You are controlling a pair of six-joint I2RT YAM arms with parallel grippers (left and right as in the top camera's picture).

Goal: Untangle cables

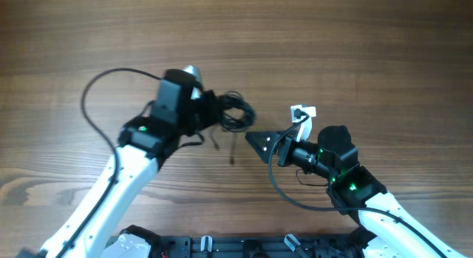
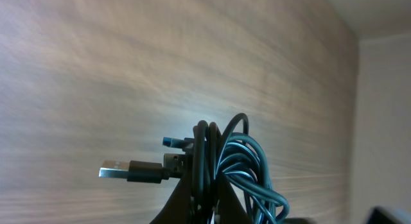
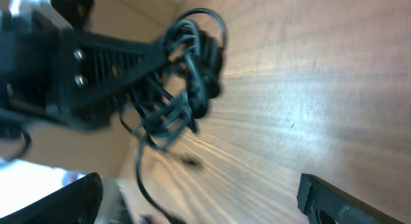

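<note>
Jaws of the left gripper (image 2: 202, 201) pinched a glossy, coiled knot of thin black cables (image 2: 221, 160) over the grained wooden table (image 1: 332, 36); the right gripper (image 1: 251, 137) gaped wide just beside it.
</note>
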